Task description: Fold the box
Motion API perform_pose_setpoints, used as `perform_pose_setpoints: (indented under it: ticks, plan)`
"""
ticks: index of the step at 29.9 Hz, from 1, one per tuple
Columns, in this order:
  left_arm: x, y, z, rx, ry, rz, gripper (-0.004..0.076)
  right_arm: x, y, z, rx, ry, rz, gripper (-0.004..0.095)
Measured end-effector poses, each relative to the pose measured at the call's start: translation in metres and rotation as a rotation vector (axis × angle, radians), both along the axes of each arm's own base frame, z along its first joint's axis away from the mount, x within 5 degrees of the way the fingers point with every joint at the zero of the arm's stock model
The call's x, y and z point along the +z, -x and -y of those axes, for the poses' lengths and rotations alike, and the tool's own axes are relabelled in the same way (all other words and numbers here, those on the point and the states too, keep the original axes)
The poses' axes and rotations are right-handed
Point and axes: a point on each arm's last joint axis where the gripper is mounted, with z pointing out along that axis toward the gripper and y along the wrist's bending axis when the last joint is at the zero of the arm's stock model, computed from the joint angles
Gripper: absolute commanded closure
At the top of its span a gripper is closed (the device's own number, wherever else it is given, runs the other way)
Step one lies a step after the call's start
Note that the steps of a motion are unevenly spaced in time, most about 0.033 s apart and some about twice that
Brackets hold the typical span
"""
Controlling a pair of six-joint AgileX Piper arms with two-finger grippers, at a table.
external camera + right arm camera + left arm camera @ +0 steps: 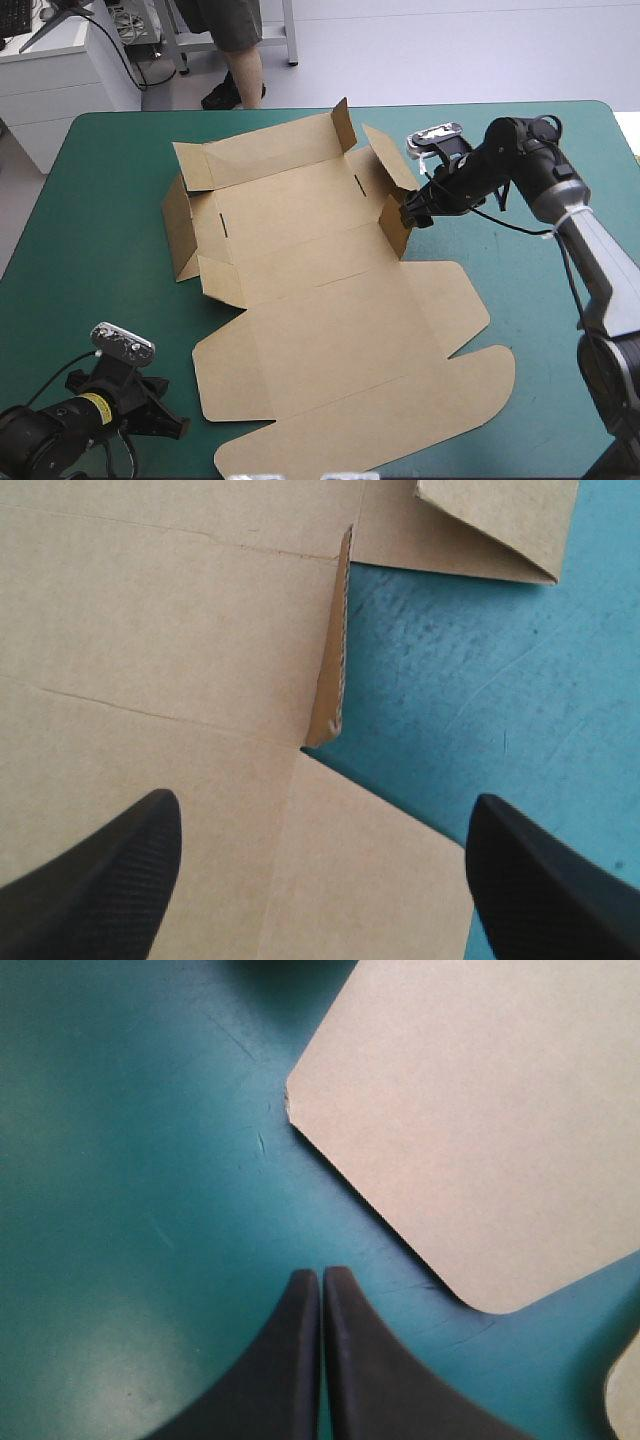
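The brown box (pixel 330 310) lies as a cut sheet across the middle of the table. Its far wall (pixel 270 150) and left wall (pixel 180 230) are partly raised, and the near lid panels lie flat. My right gripper (pixel 410 212) is open at the box's right side. A small raised side flap (pixel 333 660) stands on edge just ahead, between its fingers (pixel 110 870). My left gripper (pixel 178 427) is shut and holds nothing, low over the cover near the table's front left corner. A rounded corner of the lid flap (pixel 470 1140) lies just ahead of the left gripper (pixel 320 1278).
The teal-green cover (pixel 90 230) shows to the left of the box, and a narrower strip (pixel 520 290) shows to its right under the right arm. A second rounded board corner (pixel 626 1392) peeks in beside the left gripper.
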Motion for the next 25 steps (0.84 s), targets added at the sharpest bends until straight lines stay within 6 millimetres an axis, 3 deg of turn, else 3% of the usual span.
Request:
perform_pose_setpoints:
  ticks: [11, 15, 19, 25]
  plan:
    - [0.0, 0.0, 0.0, 0.0, 0.0, 0.0, 0.0732, -0.049, -0.053, -0.017, 0.033, -0.035, -0.088, 0.0186]
    - [0.0, 0.0, 0.0, 0.0, 0.0, 0.0, 0.0732, -0.063, -0.061, -0.021, 0.046, -0.045, -0.115, 0.0266]
    - [0.0, 0.0, 0.0, 0.0, 0.0, 0.0, 0.0732, -0.075, -0.066, -0.022, 0.054, -0.042, -0.139, 0.0442]
    - [0.0, 0.0, 0.0, 0.0, 0.0, 0.0, 0.0732, -0.091, -0.07, -0.024, 0.063, -0.05, -0.174, 0.0818]
